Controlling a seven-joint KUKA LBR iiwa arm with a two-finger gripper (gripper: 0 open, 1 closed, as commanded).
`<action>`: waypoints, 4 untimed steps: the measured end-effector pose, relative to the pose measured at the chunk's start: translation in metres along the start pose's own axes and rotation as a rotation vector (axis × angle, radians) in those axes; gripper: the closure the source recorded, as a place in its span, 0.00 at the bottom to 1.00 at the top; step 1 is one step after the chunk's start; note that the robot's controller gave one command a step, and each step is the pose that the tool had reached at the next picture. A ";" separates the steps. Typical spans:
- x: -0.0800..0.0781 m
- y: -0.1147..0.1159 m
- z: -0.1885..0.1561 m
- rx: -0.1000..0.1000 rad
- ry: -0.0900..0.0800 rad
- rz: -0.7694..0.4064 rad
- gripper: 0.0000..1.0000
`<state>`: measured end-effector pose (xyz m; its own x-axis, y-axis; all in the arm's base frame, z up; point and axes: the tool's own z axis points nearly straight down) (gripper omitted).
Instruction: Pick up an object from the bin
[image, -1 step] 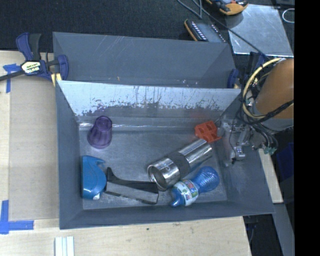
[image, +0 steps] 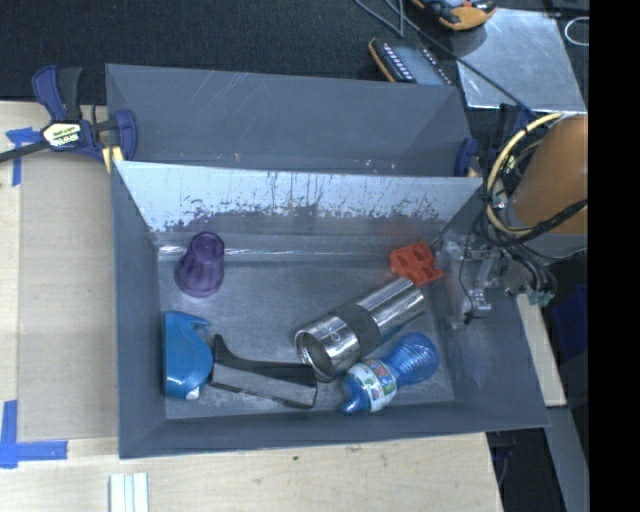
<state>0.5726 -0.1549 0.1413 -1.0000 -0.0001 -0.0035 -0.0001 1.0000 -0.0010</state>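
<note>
Orange-red block (image: 413, 262) lay toward the right rear of the bin (image: 290, 290), just beside the gripper (image: 467, 305); whether the claw was open or closed could not be determined. Nearby lay a silver cylinder (image: 362, 322) and a blue bottle (image: 392, 371), its label print illegible.

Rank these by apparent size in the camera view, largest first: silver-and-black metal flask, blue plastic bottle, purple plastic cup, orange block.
1. silver-and-black metal flask
2. blue plastic bottle
3. purple plastic cup
4. orange block, close to the cup, so this last pair is unsure.
</note>
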 end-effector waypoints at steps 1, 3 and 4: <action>-0.008 0.044 0.055 -0.001 0.001 0.051 0.00; 0.006 0.042 0.057 0.005 -0.021 0.034 1.00; -0.005 0.051 -0.049 0.005 -0.022 0.048 1.00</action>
<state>0.5778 -0.1039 0.1899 -0.9985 0.0480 -0.0252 0.0482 0.9988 -0.0048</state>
